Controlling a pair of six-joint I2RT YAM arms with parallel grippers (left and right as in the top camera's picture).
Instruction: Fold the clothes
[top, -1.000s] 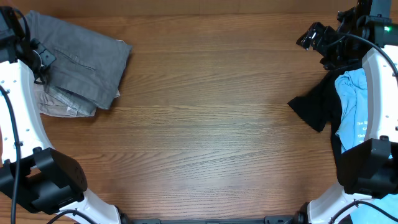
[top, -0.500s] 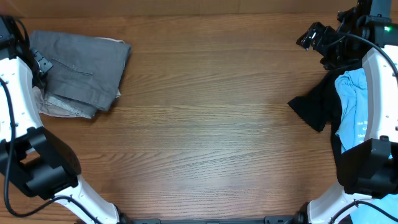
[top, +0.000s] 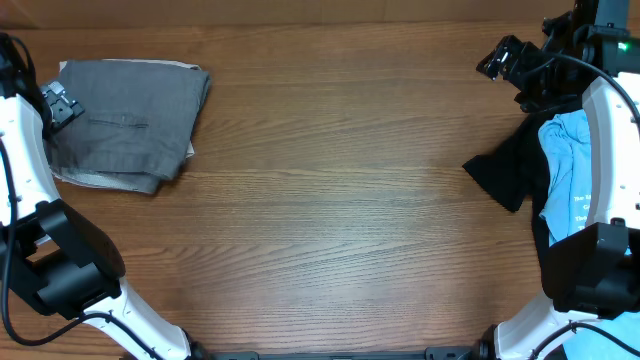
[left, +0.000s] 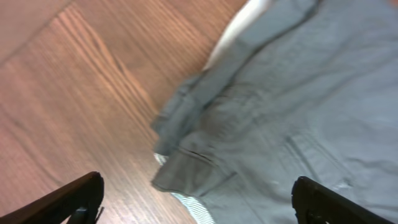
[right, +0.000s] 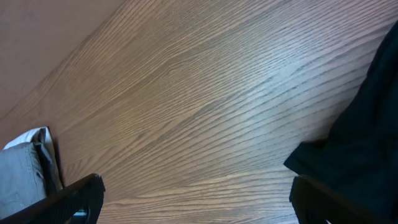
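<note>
The medium-grey shorts lie folded flat at the table's far left, on top of beige shorts whose edge shows below them. My left gripper hovers at their left edge, open and holding nothing. In the left wrist view the grey shorts fill the right side, and my left gripper spreads wide above their hem. My right gripper stands open at the far right, over bare wood. A black garment and a light blue printed T-shirt lie heaped below it.
The wooden table stretches between the two piles. In the right wrist view my right gripper is over wood, with the black garment at the right and the grey shorts far off at the left.
My left gripper has opened and let go of the grey shorts, which have gone from bunched to flat over the beige ones. The right arm has not moved.
</note>
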